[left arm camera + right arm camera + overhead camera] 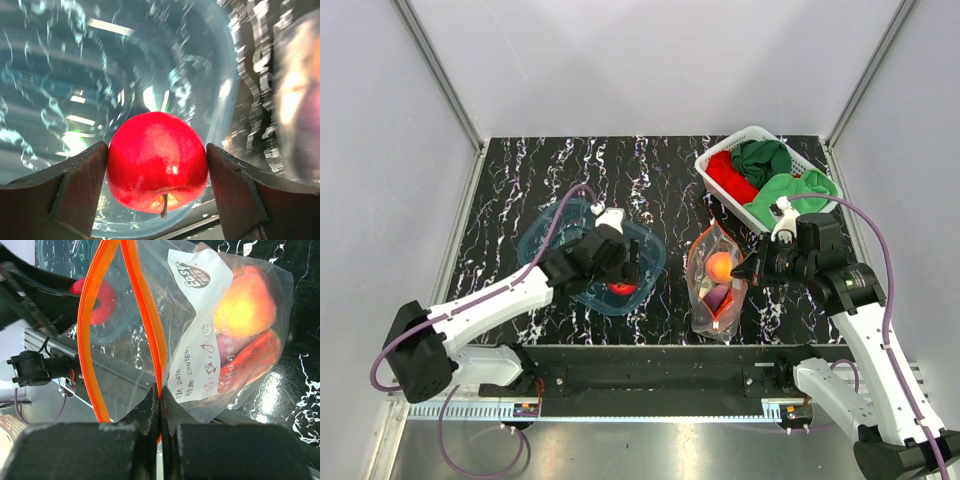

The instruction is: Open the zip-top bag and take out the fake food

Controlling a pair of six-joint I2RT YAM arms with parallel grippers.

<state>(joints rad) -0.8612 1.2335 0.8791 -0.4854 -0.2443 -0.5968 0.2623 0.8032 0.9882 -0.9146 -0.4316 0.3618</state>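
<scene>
The zip-top bag (717, 300) lies at mid-table, its mouth parted: in the right wrist view the orange zip strip (90, 340) spreads into a loop. My right gripper (160, 390) is shut on one side of that strip, at the bag's right edge (752, 270). Inside the bag (200, 340) sits an orange-peach fake fruit (245, 305) (720, 265) over red and purple pieces. My left gripper (157, 150) (623, 275) hangs over the blue tub, with the glossy red apple (157, 165) (623, 289) below its open fingers. Neither finger grips the apple.
The translucent blue tub (555, 235) (60, 75) sits left of the bag, under my left gripper. A white basket (750, 135) holding a red cloth (728, 175) and green cloths (790, 190) stands at the back right, close behind my right arm.
</scene>
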